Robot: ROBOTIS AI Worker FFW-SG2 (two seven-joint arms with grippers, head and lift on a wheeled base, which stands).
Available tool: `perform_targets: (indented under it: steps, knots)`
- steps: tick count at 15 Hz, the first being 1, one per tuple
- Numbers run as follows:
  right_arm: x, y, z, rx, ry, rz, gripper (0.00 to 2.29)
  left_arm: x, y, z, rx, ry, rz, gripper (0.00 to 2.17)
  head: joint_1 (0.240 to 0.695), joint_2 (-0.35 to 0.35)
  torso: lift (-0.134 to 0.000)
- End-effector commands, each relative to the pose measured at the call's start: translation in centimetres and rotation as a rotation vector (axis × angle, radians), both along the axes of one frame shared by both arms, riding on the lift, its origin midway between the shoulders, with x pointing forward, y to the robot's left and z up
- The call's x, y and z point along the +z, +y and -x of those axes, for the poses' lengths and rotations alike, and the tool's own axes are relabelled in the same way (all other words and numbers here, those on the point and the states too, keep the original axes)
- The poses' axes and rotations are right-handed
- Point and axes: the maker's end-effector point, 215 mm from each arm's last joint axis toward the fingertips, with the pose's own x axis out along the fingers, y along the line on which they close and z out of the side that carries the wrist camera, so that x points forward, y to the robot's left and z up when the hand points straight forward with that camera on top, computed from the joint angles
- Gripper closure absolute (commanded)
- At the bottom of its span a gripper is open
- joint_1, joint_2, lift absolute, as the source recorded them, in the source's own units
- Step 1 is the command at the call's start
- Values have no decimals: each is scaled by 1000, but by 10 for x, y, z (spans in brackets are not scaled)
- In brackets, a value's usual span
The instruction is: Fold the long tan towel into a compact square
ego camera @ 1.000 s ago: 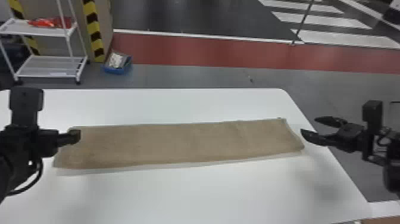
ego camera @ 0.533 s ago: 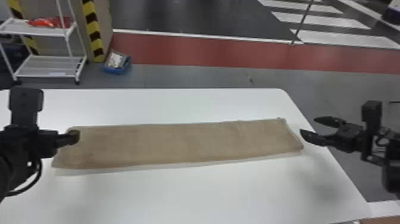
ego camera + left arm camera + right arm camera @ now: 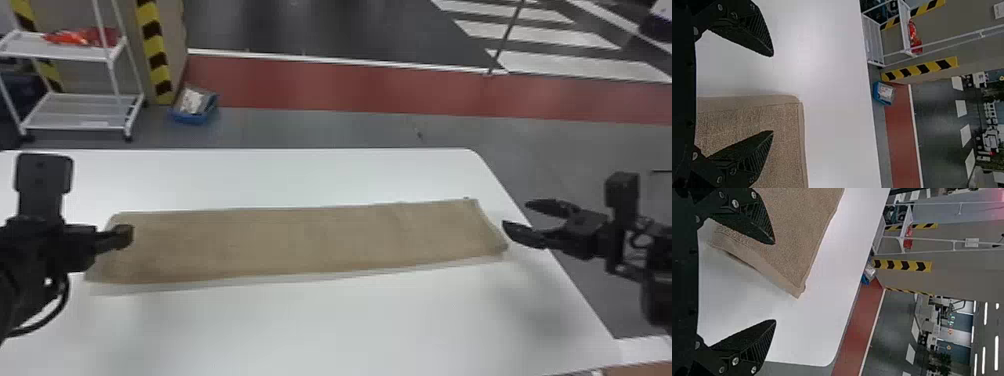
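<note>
Towel (image 3: 300, 242) flat on tabletop (image 3: 350, 325), running nine to three o'clock. Left claw (image 3: 129, 236) spread at nine o'clock end, probably just above towel. Right claw (image 3: 515, 214) spread near three o'clock end.

No readable text anywhere.

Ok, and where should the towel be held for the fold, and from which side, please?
Probably at its right short end, coming from the right with the right gripper. The towel lies long and flat across the table, so that end gives a free edge to pinch and turn inward, and the open fingers are already near it.
</note>
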Motion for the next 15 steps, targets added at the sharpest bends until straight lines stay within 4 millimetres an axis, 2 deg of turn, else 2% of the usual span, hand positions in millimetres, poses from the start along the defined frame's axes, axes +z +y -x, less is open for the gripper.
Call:
perform_targets:
  steps: [1, 6, 9, 15]
  knots:
    - [-2, 0, 3, 1, 1, 2, 198, -2, 0, 1, -2, 3, 3, 215, 695, -178, -125]
    - [-4, -7, 8, -10, -8, 2, 211, -9, -9, 3, -16, 18, 29, 218, 695, -184, -125]
    - [-3, -7, 9, -10, -10, 2, 215, -15, -9, 2, -17, 30, 34, 333, 695, -194, -125]
    - [-4, -7, 11, -8, -12, 3, 215, -28, -6, 3, -9, 59, 31, 333, 695, -194, -125]
